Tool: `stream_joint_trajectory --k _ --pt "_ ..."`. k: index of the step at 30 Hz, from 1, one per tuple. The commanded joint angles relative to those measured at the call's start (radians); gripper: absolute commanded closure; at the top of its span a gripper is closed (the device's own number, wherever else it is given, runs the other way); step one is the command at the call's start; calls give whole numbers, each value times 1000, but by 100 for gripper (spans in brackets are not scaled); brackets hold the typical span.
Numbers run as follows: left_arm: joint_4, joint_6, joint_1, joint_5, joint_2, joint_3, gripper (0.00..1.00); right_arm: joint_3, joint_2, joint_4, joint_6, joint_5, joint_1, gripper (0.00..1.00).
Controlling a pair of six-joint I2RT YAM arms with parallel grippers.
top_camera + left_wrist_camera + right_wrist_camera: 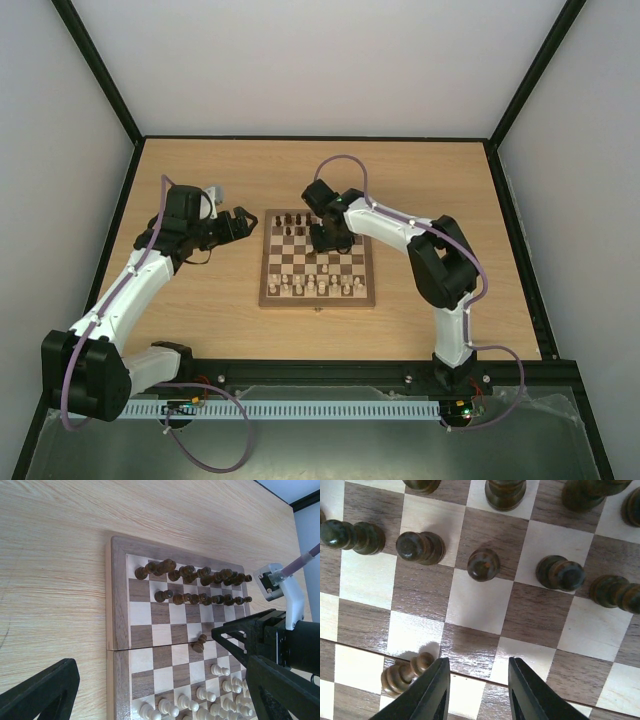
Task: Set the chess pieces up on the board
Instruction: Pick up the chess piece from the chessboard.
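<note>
Right gripper (477, 672) was seen empty, jaws part-open, over board (480, 605) beside tipped dark pawn (405, 674); left gripper (244, 224) was spread wide.

Table (450, 180): light wood.
Cream chessmen (318, 287): upright, 2 rows, 6 o'clock of table ctr.
Walls (300, 60): white, at 9, 12, 3 o'clock.

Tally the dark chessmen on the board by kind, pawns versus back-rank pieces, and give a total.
Dark pawns in rank: 7
Dark pawn loose mid-board: 1
Dark back-rank pieces, crowded, best reading: 8
Total: 16
</note>
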Motion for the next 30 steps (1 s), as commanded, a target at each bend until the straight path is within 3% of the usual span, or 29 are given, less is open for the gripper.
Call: stream_joint_trajectory --k 1,15,30 --pt "2 9 5 8 -3 4 6 -10 -19 -49 -8 -20 19 68" --pt "2 8 5 11 -4 4 7 -29 -6 -58 -3 -4 36 79" --pt "3 7 5 9 -3 5 7 6 35 -50 -10 -17 36 78"
